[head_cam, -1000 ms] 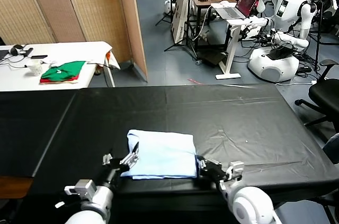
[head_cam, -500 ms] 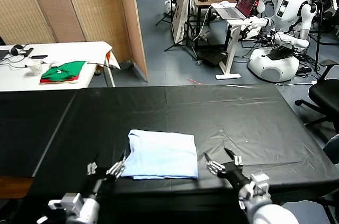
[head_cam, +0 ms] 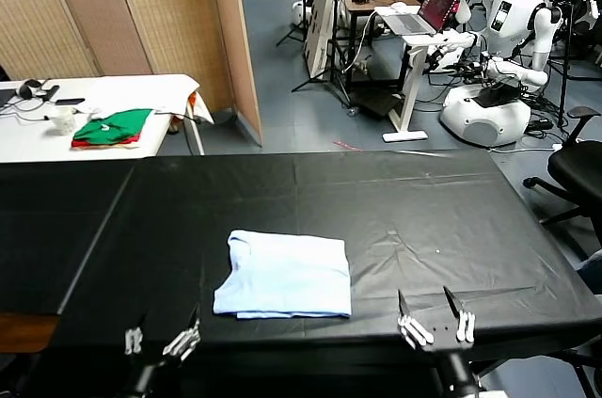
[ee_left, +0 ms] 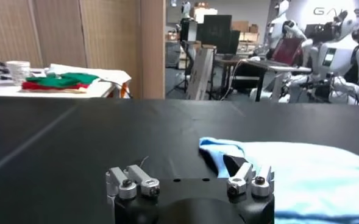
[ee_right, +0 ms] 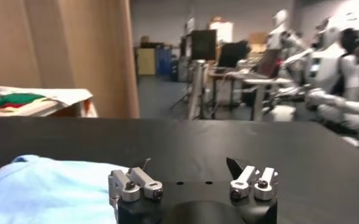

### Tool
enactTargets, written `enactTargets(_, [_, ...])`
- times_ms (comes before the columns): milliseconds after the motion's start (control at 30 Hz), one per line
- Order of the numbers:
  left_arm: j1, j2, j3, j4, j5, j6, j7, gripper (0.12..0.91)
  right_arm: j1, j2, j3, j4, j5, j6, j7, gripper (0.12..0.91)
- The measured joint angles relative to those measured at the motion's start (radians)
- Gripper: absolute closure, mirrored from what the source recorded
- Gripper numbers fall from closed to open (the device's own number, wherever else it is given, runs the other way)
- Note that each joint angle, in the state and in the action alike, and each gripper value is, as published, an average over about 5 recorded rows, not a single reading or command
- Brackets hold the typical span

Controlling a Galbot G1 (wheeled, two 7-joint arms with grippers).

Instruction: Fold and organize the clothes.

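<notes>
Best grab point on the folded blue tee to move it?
T-shirt lies folded flat on the black table. Pinch its near edge, probably at both corners, coming low from the robot's side. Left gripper and right gripper are open and nearby.

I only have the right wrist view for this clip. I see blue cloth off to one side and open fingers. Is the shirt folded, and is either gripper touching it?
Observer: Yes, the T-shirt lies folded in a neat rectangle near the front of the black table. The right gripper is open and clear of it, at the table's front edge.
Operator: And the left arm?
Observer: The left gripper is open too, low at the front edge, left of the shirt and not touching it.
Operator: Anything else on that table?
Observer: Nothing that I can see. The green and red clothes sit on a separate white table behind.
</notes>
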Motion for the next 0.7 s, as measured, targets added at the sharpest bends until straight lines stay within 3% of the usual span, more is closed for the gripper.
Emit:
enactTargets(233, [0.072,-0.022,-0.012,0.001,0.029,-0.045,0.003,0.123,-0.09,0.012,-0.026,-0.009,-0.018,0.041,0.052,0.118])
enactTargets(700, [0.108,-0.027,-0.019,0.005,0.022,-0.048,0.002,0.123,-0.117,0.014,-0.031,-0.01,-0.015,0.048,0.054,0.118])
